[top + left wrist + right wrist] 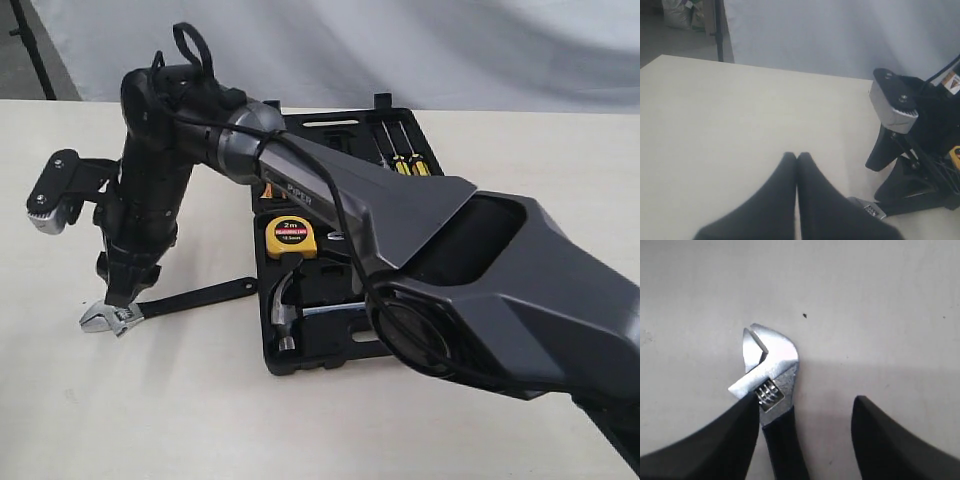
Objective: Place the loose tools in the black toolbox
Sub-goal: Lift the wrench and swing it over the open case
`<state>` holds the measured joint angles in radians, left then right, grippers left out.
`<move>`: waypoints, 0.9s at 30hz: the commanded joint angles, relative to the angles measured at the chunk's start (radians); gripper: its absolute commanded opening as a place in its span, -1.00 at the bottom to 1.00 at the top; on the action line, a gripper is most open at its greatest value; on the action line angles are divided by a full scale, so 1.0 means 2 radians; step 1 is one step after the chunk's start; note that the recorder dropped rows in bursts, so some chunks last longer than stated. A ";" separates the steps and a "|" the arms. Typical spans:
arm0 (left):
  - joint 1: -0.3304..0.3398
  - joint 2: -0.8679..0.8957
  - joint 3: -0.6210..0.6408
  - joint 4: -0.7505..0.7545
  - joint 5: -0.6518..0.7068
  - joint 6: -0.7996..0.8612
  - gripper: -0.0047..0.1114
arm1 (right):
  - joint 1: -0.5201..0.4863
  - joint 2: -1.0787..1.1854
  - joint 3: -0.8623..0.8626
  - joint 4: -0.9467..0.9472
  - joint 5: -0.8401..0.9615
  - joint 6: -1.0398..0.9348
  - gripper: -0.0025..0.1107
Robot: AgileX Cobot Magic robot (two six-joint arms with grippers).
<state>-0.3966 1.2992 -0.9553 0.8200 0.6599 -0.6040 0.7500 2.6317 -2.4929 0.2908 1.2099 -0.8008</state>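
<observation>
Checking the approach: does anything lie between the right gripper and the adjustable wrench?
Nothing. In the right wrist view the open right gripper straddles the adjustable wrench just below its silver head; only bare table shows between them.

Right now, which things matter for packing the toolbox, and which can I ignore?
Job: toolbox; wrench, out on the table; hammer, already inside the toolbox.
Ignore: tape measure; screwdrivers, both inside it.

One adjustable wrench [190, 297], one claw hammer [283, 310], one tape measure [291, 236] (yellow), two screwdrivers [402, 166], one black toolbox [310, 362]
</observation>
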 commanded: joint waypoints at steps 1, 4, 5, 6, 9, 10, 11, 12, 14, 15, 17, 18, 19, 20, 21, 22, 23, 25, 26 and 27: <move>0.002 -0.004 0.005 -0.007 -0.008 -0.005 -0.89 | 0.001 0.032 -0.002 -0.016 0.006 -0.004 -0.02; 0.002 -0.004 0.005 -0.007 -0.008 -0.005 -0.89 | 0.009 0.055 -0.002 -0.056 0.006 -0.004 -0.02; 0.002 -0.004 0.005 -0.007 -0.008 -0.005 -0.89 | 0.011 0.060 -0.002 -0.075 0.006 -0.004 -0.02; 0.002 -0.004 0.005 -0.007 -0.008 -0.005 -0.89 | 0.014 0.062 -0.002 -0.084 0.006 -0.004 -0.02; 0.002 -0.004 0.005 -0.007 -0.008 -0.005 -0.89 | 0.022 0.064 -0.002 -0.093 0.006 -0.013 -0.02; 0.002 -0.004 0.005 -0.007 -0.008 -0.005 -0.89 | 0.023 0.064 -0.002 -0.093 0.006 -0.015 -0.02; 0.002 -0.004 0.005 -0.007 -0.008 -0.005 -0.89 | 0.025 0.064 -0.002 -0.093 0.006 -0.017 -0.02; 0.002 -0.004 0.005 -0.007 -0.008 -0.005 -0.89 | 0.027 0.064 -0.003 -0.092 0.006 -0.018 -0.02; 0.002 -0.004 0.005 -0.007 -0.008 -0.005 -0.89 | 0.029 0.065 -0.003 -0.092 0.006 -0.018 -0.06; 0.002 -0.004 0.005 -0.007 -0.008 -0.005 -0.89 | 0.029 0.066 -0.003 -0.092 0.006 -0.014 -0.13; 0.002 -0.004 0.005 -0.007 -0.008 -0.005 -0.89 | 0.029 0.066 -0.003 -0.092 0.006 -0.010 -0.46; 0.002 -0.004 0.005 -0.007 -0.008 -0.005 -0.89 | 0.029 0.066 -0.003 -0.092 0.006 -0.008 -0.63; 0.002 -0.004 0.005 -0.007 -0.008 -0.005 -0.89 | 0.029 0.066 -0.003 -0.093 0.006 -0.005 -0.86; 0.002 -0.004 0.005 -0.007 -0.008 -0.005 -0.89 | 0.029 0.066 -0.003 -0.097 0.006 0.000 -0.95; 0.002 -0.004 0.005 -0.007 -0.008 -0.005 -0.89 | 0.029 0.065 -0.003 -0.102 0.006 0.000 -0.95; 0.002 -0.004 0.005 -0.007 -0.008 -0.005 -0.89 | 0.029 0.063 -0.004 -0.105 0.006 0.000 -0.96; 0.002 -0.004 0.005 -0.007 -0.008 -0.005 -0.89 | 0.029 0.059 -0.004 -0.105 0.006 0.000 -0.96; 0.002 -0.004 0.005 -0.007 -0.008 -0.005 -0.89 | 0.029 0.045 -0.007 -0.105 0.006 0.000 -0.96; 0.002 -0.004 0.005 -0.007 -0.008 -0.005 -0.89 | 0.029 0.037 -0.011 -0.105 0.006 0.000 -0.96; 0.002 -0.004 0.005 -0.007 -0.008 -0.005 -0.89 | 0.029 0.029 -0.016 -0.105 0.006 0.000 -0.96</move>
<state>-0.3966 1.2992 -0.9553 0.8200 0.6599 -0.6040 0.8088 2.6940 -2.5216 0.1214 1.2089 -0.8050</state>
